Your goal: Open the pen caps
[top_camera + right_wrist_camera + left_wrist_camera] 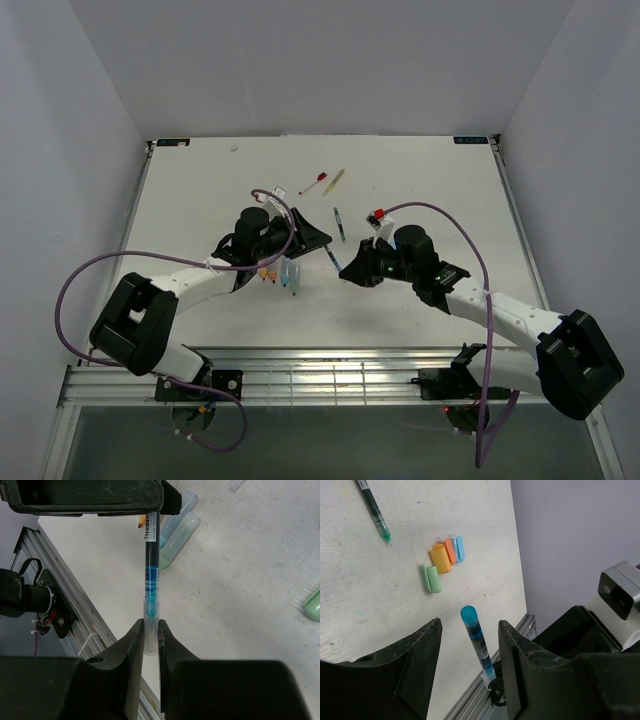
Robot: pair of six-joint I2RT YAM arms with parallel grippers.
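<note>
My right gripper (352, 270) (150, 622) is shut on the clear end of a blue pen (151, 575) and holds it above the table. The pen's other end, blue-tipped (469, 615), reaches between the fingers of my left gripper (316, 240) (470, 621), which is open and not touching it. Loose pen caps lie together on the table in the left wrist view: orange (440, 560), a darker orange (450, 550), blue (460, 548) and pale green (431, 578). A pale green cap edge (314, 605) shows at the right of the right wrist view.
Thick translucent barrels (290, 274) (180, 525) lie under my left gripper. A thin green pen (340, 223) (376, 511), a red pen (312, 183) and a yellow one (334, 180) lie farther back. The metal rail (320, 375) runs along the near edge.
</note>
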